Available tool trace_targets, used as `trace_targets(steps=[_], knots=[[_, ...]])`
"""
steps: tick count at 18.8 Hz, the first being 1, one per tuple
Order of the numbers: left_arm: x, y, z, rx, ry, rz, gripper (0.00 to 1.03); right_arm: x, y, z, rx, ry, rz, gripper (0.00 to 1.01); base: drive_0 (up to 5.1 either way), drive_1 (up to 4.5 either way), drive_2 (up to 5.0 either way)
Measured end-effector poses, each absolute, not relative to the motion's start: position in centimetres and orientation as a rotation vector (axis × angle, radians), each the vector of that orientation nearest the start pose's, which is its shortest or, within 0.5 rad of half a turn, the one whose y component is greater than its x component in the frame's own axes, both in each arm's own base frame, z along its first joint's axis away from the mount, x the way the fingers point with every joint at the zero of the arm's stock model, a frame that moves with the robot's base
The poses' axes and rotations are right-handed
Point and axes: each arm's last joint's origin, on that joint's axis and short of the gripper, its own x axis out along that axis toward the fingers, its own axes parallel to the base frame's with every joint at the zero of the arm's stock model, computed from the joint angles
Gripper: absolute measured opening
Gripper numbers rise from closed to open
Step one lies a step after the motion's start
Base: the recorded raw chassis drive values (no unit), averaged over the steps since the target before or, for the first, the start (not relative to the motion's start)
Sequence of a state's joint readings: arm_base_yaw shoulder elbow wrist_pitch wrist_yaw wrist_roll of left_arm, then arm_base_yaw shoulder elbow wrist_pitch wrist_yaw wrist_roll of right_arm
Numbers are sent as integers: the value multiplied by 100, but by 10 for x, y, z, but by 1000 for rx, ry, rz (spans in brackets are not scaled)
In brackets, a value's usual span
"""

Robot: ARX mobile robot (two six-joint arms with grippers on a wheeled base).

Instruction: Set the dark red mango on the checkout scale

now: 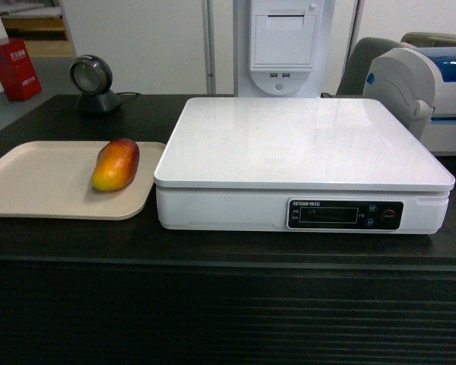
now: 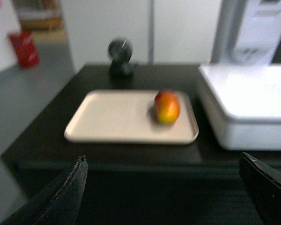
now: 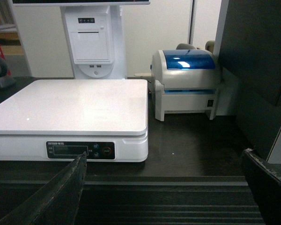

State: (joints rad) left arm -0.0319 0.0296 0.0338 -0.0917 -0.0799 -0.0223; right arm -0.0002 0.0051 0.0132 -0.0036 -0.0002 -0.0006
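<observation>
The red and yellow mango [image 1: 116, 164] lies on a beige tray [image 1: 38, 182] at the left of the black checkout counter [image 1: 228, 251], red end away from me. In the left wrist view, which is blurred, the mango [image 2: 166, 107] sits well ahead of my left gripper [image 2: 163, 161], whose jaws stand wide open and empty before the counter's front. The white scale [image 1: 304, 141] stands right of the tray with a bare platter. My right gripper [image 3: 164, 157] is open too, in front of the counter near the scale [image 3: 70, 105]. Neither gripper shows in the head view.
A round black scanner [image 1: 95, 82] stands behind the tray. A white and blue label printer [image 1: 433, 84] sits right of the scale, seen also in the right wrist view [image 3: 187, 82]. A white kiosk [image 1: 283, 46] rises behind the scale. A dark wall [image 3: 262, 56] is on the right.
</observation>
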Motion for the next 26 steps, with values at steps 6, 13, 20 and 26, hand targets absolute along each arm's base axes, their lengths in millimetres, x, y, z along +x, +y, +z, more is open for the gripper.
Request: trace_targets(steps=[6,13,20,26], knots=[[108,4,185,-77,77,108,98,97,0,167,-1,-4,0,98,0,0,0],[170,34,211,-32,50,-35,98,97,0,167,-1,-5,0,98,0,0,0],[341,31,184,-31,346,-264,98,97,0,167,-1,-5,0,98,0,0,0],[435,22,155,-49,515,-338,98,97,0,167,-1,-4,0,98,0,0,0]])
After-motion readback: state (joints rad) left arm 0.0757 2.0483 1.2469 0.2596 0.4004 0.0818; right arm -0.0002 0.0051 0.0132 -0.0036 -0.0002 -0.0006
